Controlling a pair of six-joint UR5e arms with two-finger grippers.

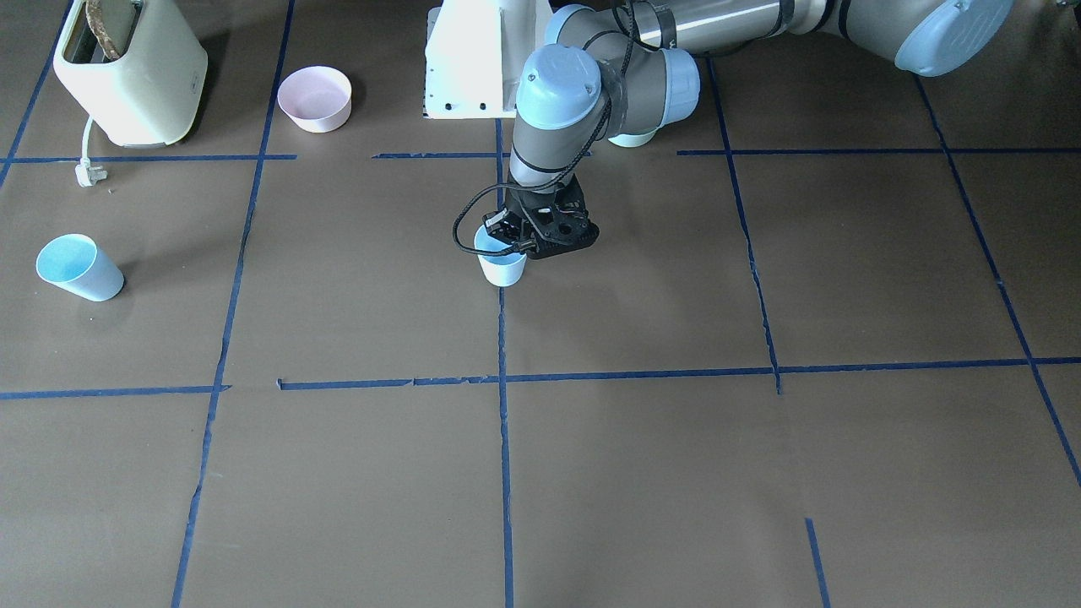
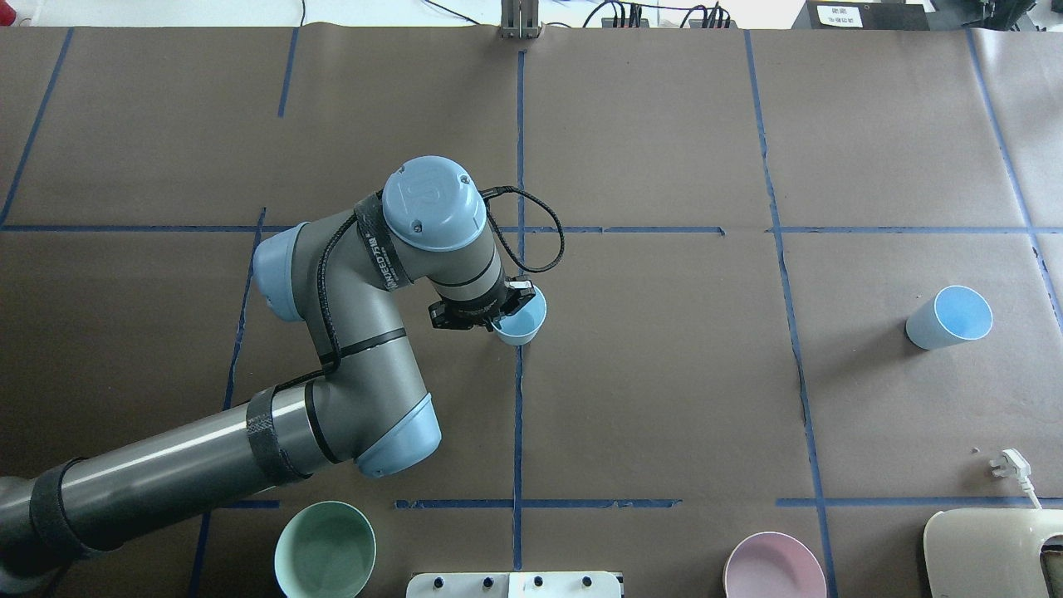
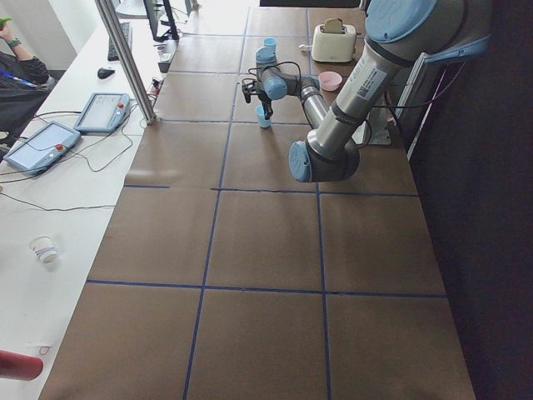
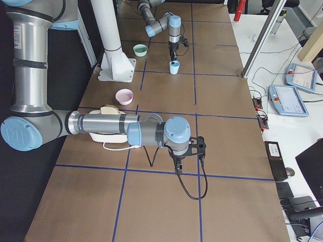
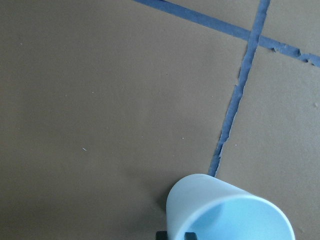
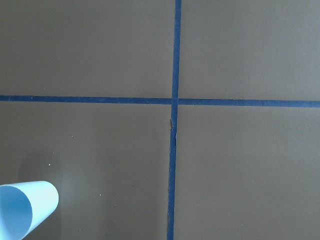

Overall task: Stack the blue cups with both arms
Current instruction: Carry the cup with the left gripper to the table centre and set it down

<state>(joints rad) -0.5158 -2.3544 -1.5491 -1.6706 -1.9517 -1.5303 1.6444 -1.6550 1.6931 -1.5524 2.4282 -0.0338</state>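
My left gripper (image 1: 509, 239) is shut on the rim of a pale-blue cup (image 1: 503, 266) at the table's middle, on a blue tape line. One finger is inside the cup. The cup is upright, at or just above the paper. It also shows in the overhead view (image 2: 521, 319), with the left gripper (image 2: 507, 309) at its near-left side, and in the left wrist view (image 5: 225, 212). The second blue cup (image 1: 78, 268) stands alone to the robot's right (image 2: 951, 317). It shows at the lower left of the right wrist view (image 6: 22, 210). My right gripper (image 4: 187, 154) shows only in the exterior right view, and it is empty, though I cannot tell whether it is open or closed.
A cream toaster (image 1: 127, 72) with its loose plug (image 1: 87, 173) stands near the robot's right. A pink bowl (image 1: 315, 99) and a mint-green bowl (image 2: 325, 550) flank the white pedestal (image 1: 473, 59). Blue tape lines cross the brown paper.
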